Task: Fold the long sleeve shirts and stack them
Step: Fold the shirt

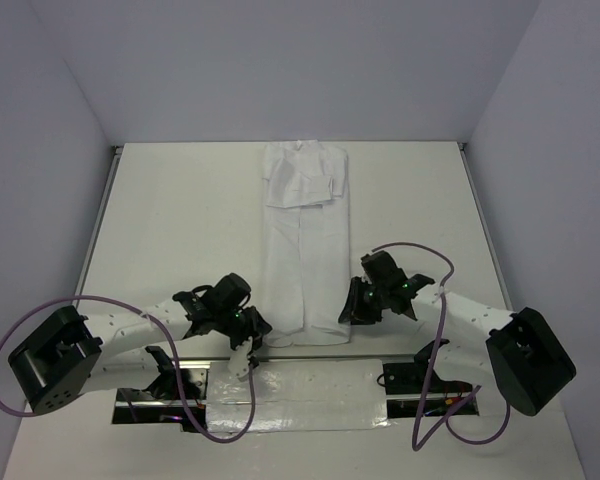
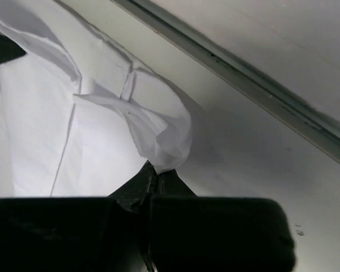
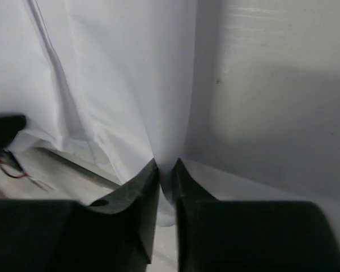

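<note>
A white table (image 1: 180,220) sits between pale lavender walls. The long sleeve shirt (image 1: 302,250) lies down its middle as a narrow strip, collar at the far end and hem nearest the arms. The left hand (image 1: 250,335) is pressed together on the near left hem corner, and the right hand (image 1: 357,308) is pinching the near right edge. The left wrist view shows only a small tip of cloth in that grip, so it could slip free on lifting. If the two hands rise unevenly, the fold would likely skew and the tucked sleeves could spill open.
</note>
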